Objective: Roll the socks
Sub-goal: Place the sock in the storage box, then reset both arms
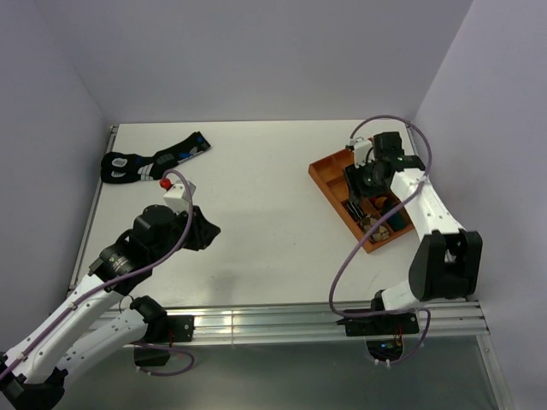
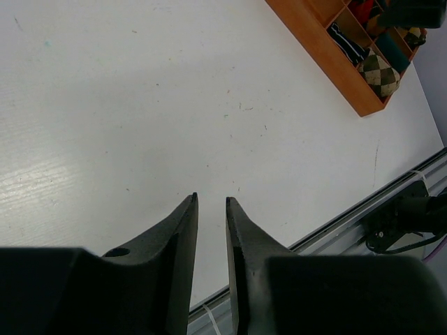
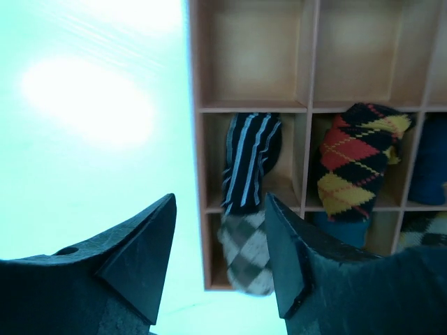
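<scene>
Currently, your right gripper [image 3: 220, 202] hangs above the tray [image 3: 198, 139], its fingers spread wide with nothing between them. Both socks sit inside the tray. The striped sock [image 3: 248, 164] is in a cell along the tray's wall, and the argyle sock [image 3: 356, 164] is in the cell just beside it. A checked bundle [image 3: 244, 255] fills the next cell along that wall, touching the striped sock's end. Your left gripper [image 2: 211, 200] is well apart from the tray, over the table [image 2: 140, 105], fingers parted by a narrow gap and gripping nothing. Blue-marked socks [image 1: 154, 162] lie far across the table from the tray.
</scene>
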